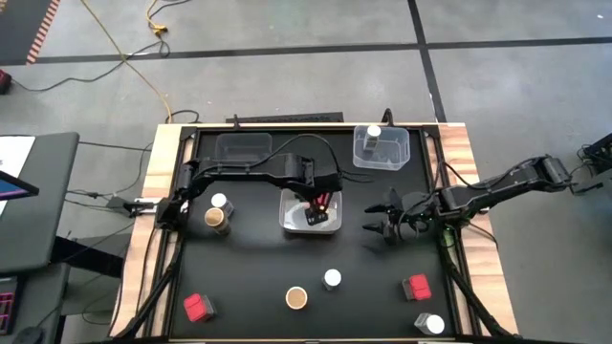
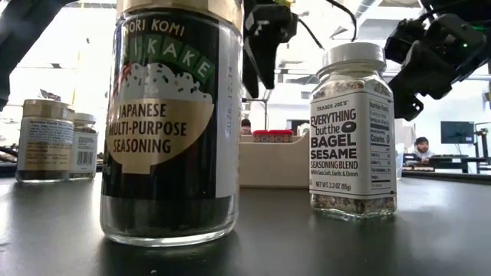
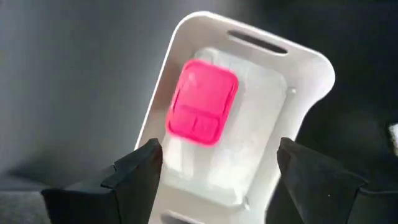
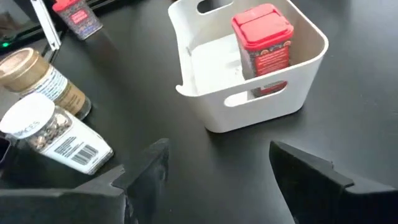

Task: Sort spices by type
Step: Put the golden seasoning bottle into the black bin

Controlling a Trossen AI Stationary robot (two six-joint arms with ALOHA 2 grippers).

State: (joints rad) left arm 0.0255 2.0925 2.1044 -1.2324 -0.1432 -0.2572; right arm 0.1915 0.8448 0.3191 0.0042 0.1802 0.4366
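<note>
A red blocky spice (image 3: 202, 102) stands upright on the floor of a white bin (image 1: 287, 222) at the table's middle, also seen in the right wrist view (image 4: 262, 37). My left gripper (image 3: 214, 171) hovers open straight above it, fingers pointing down, clear of bin and spice. To the bin's right, my right gripper (image 1: 385, 226) waits open over bare table. A white-lidded jar (image 1: 220, 203) and a brown-topped jar (image 1: 217, 219) stand left of the bin. Near the front edge stand two red spices (image 1: 198, 307) (image 1: 416, 288), a brown-topped jar (image 1: 296, 298) and two white-lidded jars (image 1: 332, 279) (image 1: 433, 325).
Two clear trays sit at the far edge: one (image 1: 244, 146) at the left, and one (image 1: 381, 146) at the right with a white-lidded jar (image 1: 373, 134) in it. The black mat (image 1: 258, 268) has wooden borders. In the low view, people sit in the room beyond.
</note>
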